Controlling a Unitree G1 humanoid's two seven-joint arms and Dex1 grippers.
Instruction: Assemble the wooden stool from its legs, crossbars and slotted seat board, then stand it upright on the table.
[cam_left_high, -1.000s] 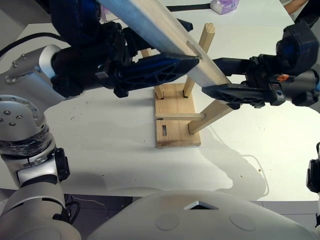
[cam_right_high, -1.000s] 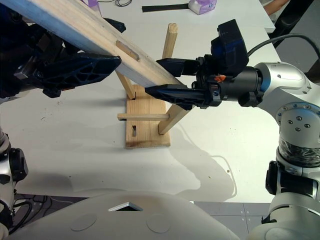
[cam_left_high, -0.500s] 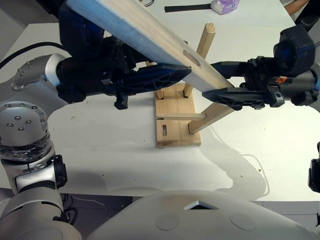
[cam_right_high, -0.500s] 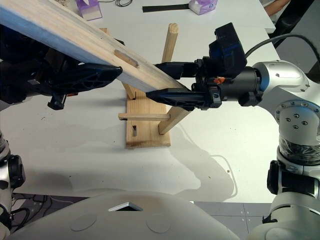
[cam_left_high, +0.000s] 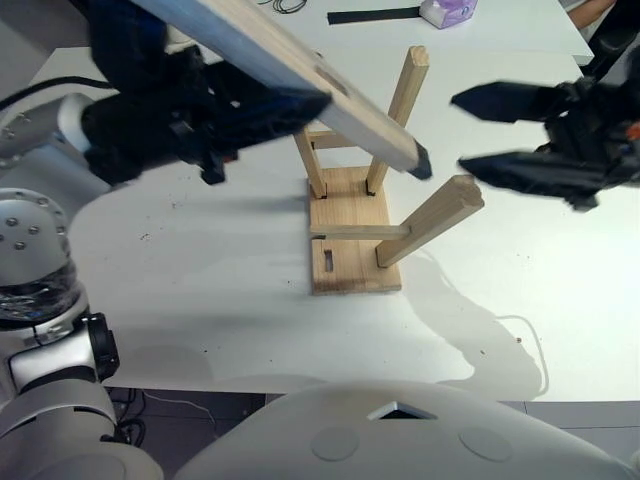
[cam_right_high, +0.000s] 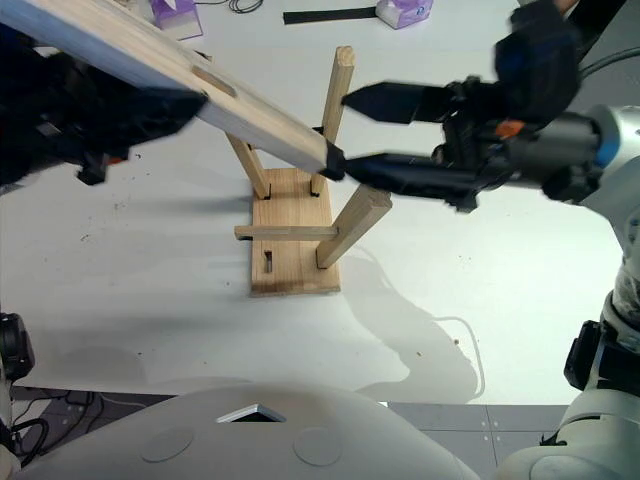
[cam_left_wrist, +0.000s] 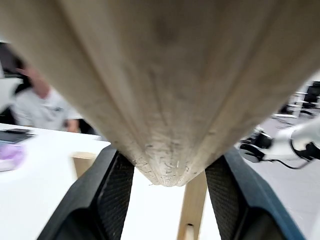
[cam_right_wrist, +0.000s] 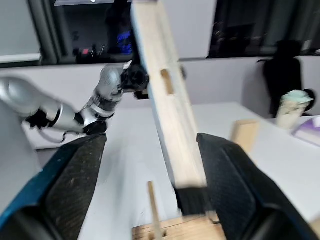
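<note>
Three legs (cam_left_high: 430, 220): stood in the seat board (cam_left_high: 350, 282) on the worktop (cam_left_high: 200, 260).
One leg (cam_left_high: 370, 125): clamped by the left gripper (cam_left_wrist: 169, 165).
Two crossbars (cam_left_high: 355, 232): one fitted between legs, one fitted to a single leg.
Right gripper (cam_left_high: 462, 132): spread.

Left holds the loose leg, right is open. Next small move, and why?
Probably swing the held leg toward upright over the free slot in the seat board. The left gripper is shut on it, tilted above three standing legs. The right gripper is open, apart from it. The crossbar ends by that slot.
</note>
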